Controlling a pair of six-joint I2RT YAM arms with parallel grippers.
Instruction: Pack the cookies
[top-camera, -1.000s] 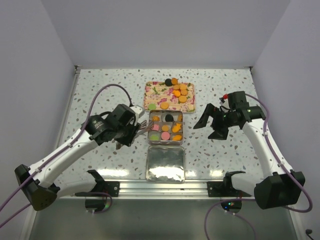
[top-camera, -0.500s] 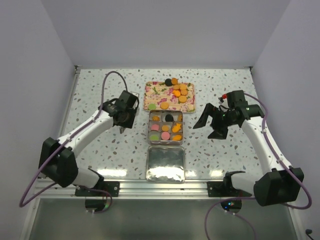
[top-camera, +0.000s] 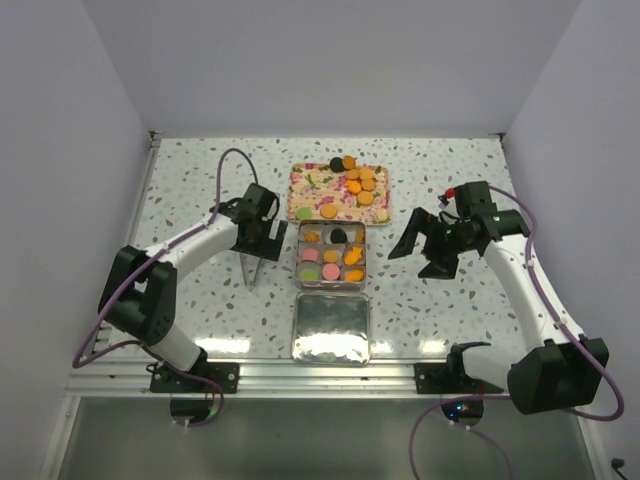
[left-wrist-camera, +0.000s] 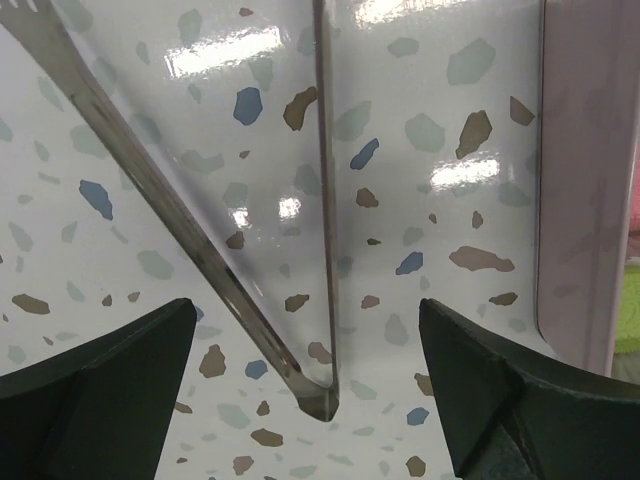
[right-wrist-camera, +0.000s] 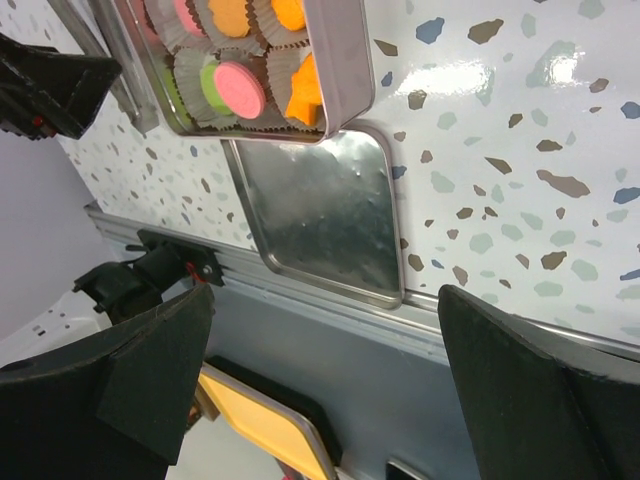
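Table (top-camera: 190, 190); tongs (top-camera: 251, 266) beside tin (top-camera: 331, 287) of cookies (top-camera: 351, 256)

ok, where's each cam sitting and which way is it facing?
Top: above and behind the bases, looking down on the table; both arms show.
Left wrist: on the left arm, looking down at tongs on the table; open left pincer at bottom corners.
Right wrist: on the right arm, facing the near edge over tin and lid; open right pincer at bottom.
Shared: top and right wrist both show tin and lid.
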